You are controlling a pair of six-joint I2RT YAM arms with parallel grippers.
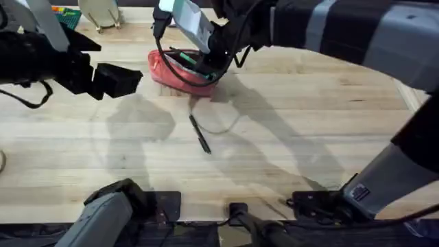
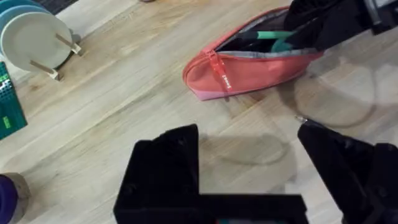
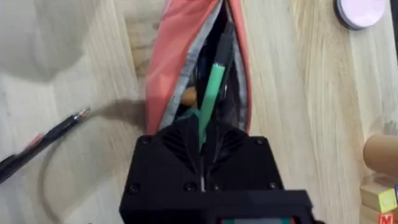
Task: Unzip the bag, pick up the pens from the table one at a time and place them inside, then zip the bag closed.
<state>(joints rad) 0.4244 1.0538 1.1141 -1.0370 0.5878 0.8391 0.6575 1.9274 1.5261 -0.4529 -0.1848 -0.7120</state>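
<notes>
The coral-pink bag (image 1: 168, 77) lies unzipped on the table (image 1: 309, 110) at the back middle, its grey lining showing. My right gripper (image 1: 206, 65) sits at the bag's open mouth, shut on the green pen (image 3: 214, 87), whose far end sticks out over the bag's back rim. The black pen (image 1: 199, 134) lies loose on the wood nearer the front, also seen as a dark stick (image 3: 37, 140) beside the bag. My left gripper (image 1: 127, 79) hovers left of the bag, open and empty. In the left wrist view its fingers (image 2: 165, 168) stand wide apart in front of the bag (image 2: 249, 68).
A wooden rack with plates (image 2: 31, 37) stands at the back left, next to a green box (image 2: 9, 99). Wooden blocks (image 3: 379, 186) and a white disc (image 3: 360, 9) lie beyond the bag. Bare planks stretch across the middle and right.
</notes>
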